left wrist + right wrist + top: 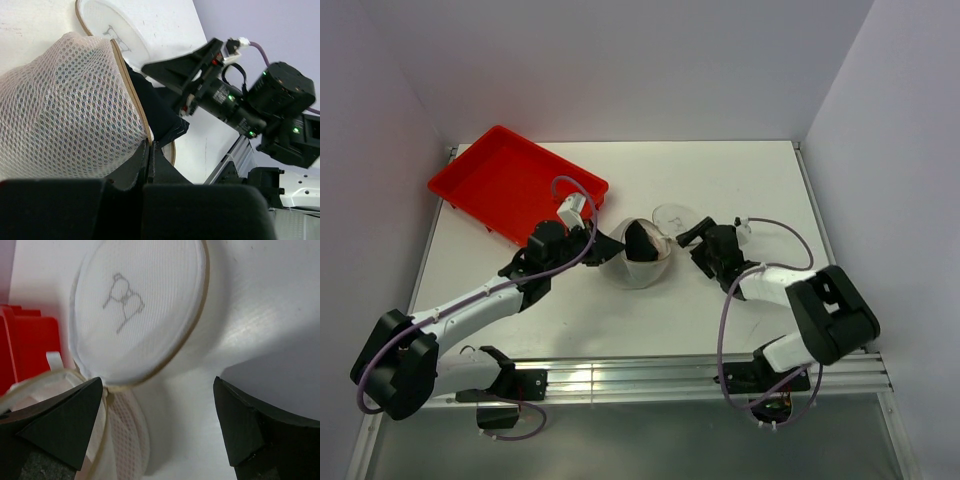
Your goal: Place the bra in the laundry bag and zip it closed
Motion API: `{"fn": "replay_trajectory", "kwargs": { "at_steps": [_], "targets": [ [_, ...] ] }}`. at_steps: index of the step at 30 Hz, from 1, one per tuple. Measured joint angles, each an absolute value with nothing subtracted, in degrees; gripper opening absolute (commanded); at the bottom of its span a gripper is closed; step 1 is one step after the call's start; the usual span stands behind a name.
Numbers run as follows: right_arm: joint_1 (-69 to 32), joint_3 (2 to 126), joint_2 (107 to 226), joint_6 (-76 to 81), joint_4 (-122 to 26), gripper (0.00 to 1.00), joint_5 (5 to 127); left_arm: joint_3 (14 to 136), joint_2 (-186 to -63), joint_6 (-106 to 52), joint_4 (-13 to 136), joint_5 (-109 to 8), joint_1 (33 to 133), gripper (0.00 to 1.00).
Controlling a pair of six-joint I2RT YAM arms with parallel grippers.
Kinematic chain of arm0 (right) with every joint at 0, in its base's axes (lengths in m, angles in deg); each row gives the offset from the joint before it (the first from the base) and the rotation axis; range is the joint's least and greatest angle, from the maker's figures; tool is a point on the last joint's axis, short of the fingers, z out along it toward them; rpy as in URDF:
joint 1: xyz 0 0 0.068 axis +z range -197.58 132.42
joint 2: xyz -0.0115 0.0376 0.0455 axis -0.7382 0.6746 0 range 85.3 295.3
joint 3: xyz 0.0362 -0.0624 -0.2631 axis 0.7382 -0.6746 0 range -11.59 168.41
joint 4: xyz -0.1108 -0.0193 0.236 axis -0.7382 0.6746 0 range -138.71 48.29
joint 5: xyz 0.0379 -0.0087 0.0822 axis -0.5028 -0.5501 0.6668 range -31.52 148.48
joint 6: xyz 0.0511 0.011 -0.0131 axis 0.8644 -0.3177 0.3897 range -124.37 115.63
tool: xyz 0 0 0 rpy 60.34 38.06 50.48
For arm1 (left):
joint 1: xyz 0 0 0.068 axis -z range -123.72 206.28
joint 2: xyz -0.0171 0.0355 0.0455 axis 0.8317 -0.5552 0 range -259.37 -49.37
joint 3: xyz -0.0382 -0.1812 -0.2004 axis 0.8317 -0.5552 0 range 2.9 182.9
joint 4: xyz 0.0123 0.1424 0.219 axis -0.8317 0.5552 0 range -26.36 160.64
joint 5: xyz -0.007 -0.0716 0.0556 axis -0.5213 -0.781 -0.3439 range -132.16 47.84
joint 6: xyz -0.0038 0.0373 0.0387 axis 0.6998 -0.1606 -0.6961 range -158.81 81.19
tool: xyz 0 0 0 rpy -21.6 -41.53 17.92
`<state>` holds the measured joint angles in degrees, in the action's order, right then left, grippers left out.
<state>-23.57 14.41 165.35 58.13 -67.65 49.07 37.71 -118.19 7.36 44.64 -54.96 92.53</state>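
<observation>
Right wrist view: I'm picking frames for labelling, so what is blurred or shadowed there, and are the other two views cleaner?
Right wrist view: the right hand's fingers are dark and soft-edged, the laundry bag lid sharper, a soft shadow on the table. Left wrist view: mesh crisp, the left hand a black blur. Top external view: evenly lit, no glare.
</observation>
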Motion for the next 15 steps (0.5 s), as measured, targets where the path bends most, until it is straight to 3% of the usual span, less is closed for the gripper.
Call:
{"fn": "replay_trajectory", "kwargs": {
  "at_steps": [3,6,7,9,10,13,15],
  "targets": [
    [-24.8,16.0,170.3,61.2,-71.7,0.9,48.9,37.5,-118.2,7.4,44.6,-55.0,92.5,0.0],
    [-26.1,17.7,174.2,63.7,-75.1,0.73,48.1,37.5,-118.2,7.3,44.7,-55.4,92.5,0.0],
    [-26.4,18.1,175.2,64.3,-76.0,0.55,47.4,37.5,-118.2,7.3,44.7,-55.4,92.5,0.0],
    [-26.7,18.1,176.0,64.8,-78.1,0.33,45.9,37.5,-118.2,7.3,44.8,-55.4,92.5,0.0],
    [-26.8,18.0,176.0,64.9,-79.4,0.12,45.0,37.5,-118.2,7.1,44.9,-55.4,92.5,0.0],
    [-26.8,17.2,174.4,62.6,-84.9,0.0,43.0,37.5,-118.2,6.9,45.1,-55.4,92.5,0.0],
    [-26.2,16.3,169.6,58.7,-85.7,0.0,41.2,37.8,-118.2,6.9,45.4,-55.2,92.5,0.0]
  ]
}}
